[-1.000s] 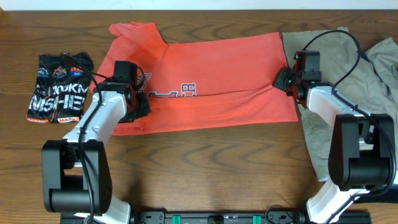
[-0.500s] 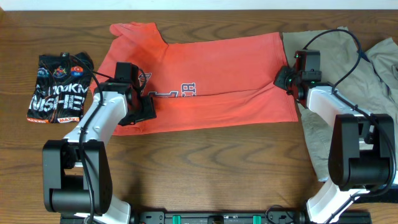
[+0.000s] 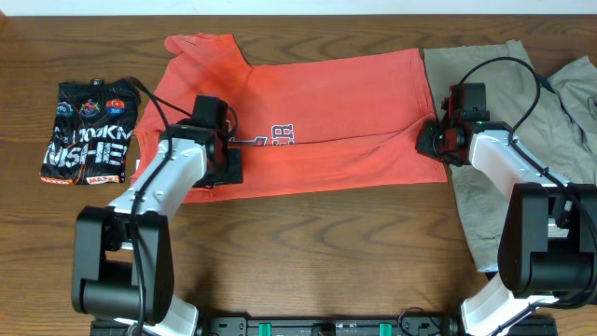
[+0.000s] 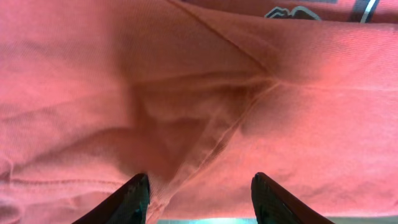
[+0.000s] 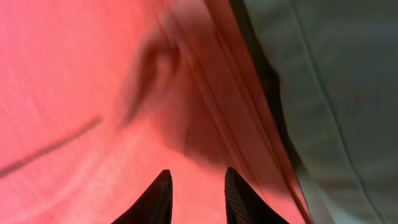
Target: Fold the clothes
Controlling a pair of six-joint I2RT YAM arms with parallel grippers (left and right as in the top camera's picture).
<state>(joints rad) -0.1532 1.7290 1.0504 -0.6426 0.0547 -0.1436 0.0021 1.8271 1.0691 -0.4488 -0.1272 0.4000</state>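
The clothes' coral-red T-shirt [image 3: 326, 103] lies folded lengthwise across the table, its navy-and-white print showing near the fold. My left gripper [image 3: 224, 168] hovers over its lower left edge. In the left wrist view, red shirt cloth [image 4: 186, 93] with a raised crease fills the frame; the left gripper [image 4: 199, 199] is open and holds nothing. My right gripper [image 3: 431, 140] sits at the shirt's right hem. In the right wrist view, that gripper [image 5: 196, 193] stands narrowly open over the red cloth [image 5: 74, 93], beside khaki fabric [image 5: 336, 74].
A khaki garment [image 3: 476, 215] lies under and beside the shirt's right end, with a second one [image 3: 574, 84] at the far right edge. A folded black printed garment [image 3: 89, 131] rests at the left. Bare wooden table [image 3: 326, 252] runs along the front.
Both grippers have opened and let go of the shirt. The left one has slid right along the lower edge. The right one has shifted slightly down.
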